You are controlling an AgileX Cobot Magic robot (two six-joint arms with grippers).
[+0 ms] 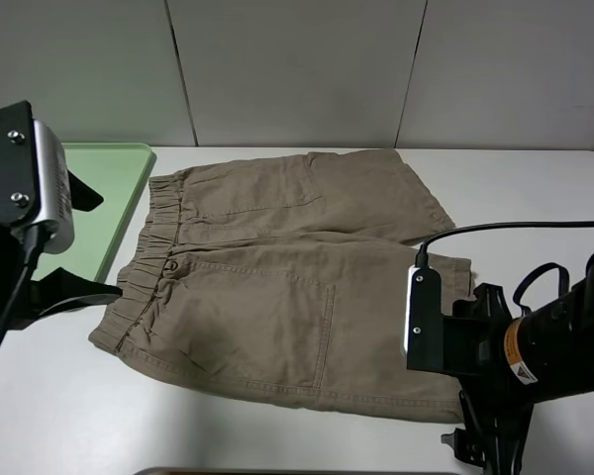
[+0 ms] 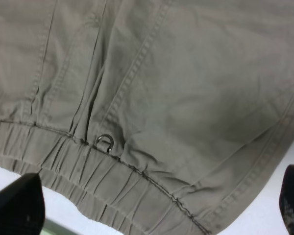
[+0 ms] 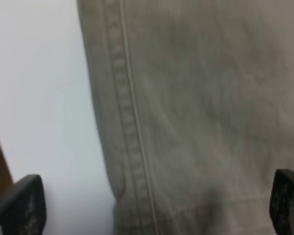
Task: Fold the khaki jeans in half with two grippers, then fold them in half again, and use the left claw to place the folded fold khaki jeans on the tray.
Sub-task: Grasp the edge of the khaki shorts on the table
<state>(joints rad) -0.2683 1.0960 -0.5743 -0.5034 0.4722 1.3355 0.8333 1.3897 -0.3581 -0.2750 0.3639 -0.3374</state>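
1. Exterior high view: I see one pair of khaki jeans (image 1: 277, 287) spread flat on the white table (image 1: 535, 188). The two legs lie side by side and the waistband (image 1: 144, 257) faces the one tray (image 1: 109, 188), which lies just beside it. I judge this layout handy, since the folded bundle would have only a short trip to the tray. Both grippers are in view. The left claw (image 1: 109, 247) stands at the waistband with its fingers spread wide. The right gripper (image 1: 475, 440) is at the hem end of the near leg, its fingers mostly hidden behind the wrist box. I take it they are set one at each end so they can lift one long edge together. I count two patch pockets, one on each leg.

2. Left wrist view: I see two fingertips (image 2: 17, 205) far apart with nothing pinched between them, so the claw is open and empty. The gathered waistband runs between them and carries one small metal ring (image 2: 105, 143). A sliver of green shows past the cloth's edge.

3. Right wrist view: this picture is blurred. Two fingertips (image 3: 19, 205) stand wide apart, so this gripper is also open and holds nothing. They bracket a stitched edge of the jeans with bare table alongside. I see no fold made yet.
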